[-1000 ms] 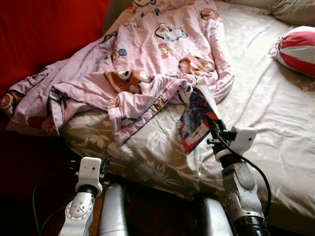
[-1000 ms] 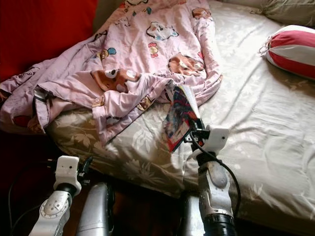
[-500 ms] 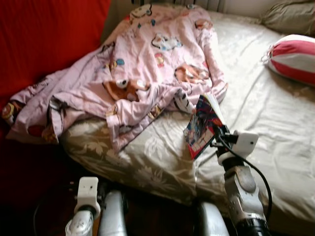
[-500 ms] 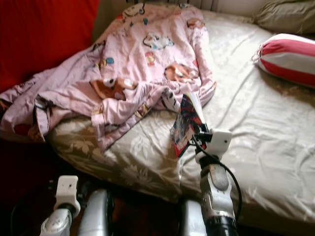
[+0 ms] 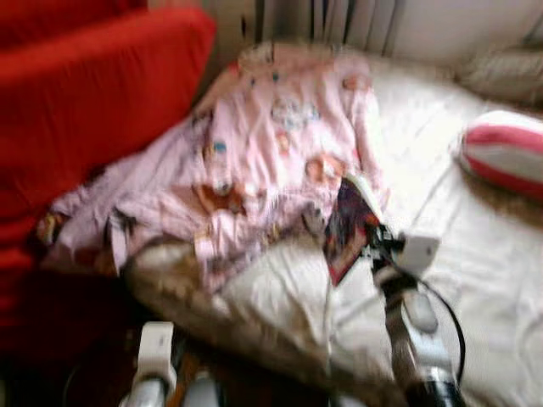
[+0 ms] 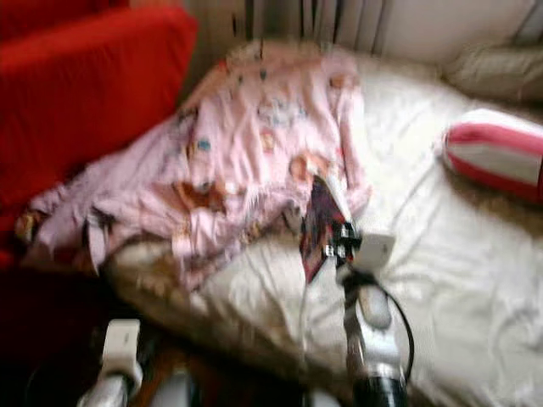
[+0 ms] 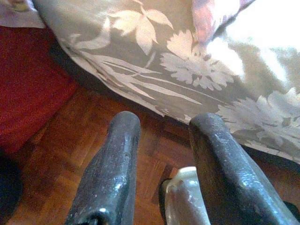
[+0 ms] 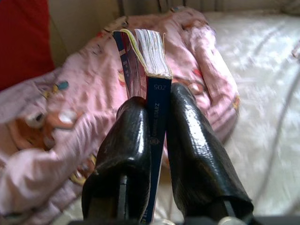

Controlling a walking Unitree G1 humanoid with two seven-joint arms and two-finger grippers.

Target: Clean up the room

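Since the earlier frame the right tool [image 5: 371, 240] has lifted the book [image 8: 146, 75], clamped on its spine, centre-right above the bed [image 5: 484, 254]; carrying it off likely comes next, while the left tool [image 7: 161, 168] hangs open.

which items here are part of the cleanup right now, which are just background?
In play:
- book, clamped at the spine in the right gripper, held above the bed
- pink blanket, crumpled on the bed

Background:
- striped cushion
- red sofa
- left gripper, open, low over the wood floor
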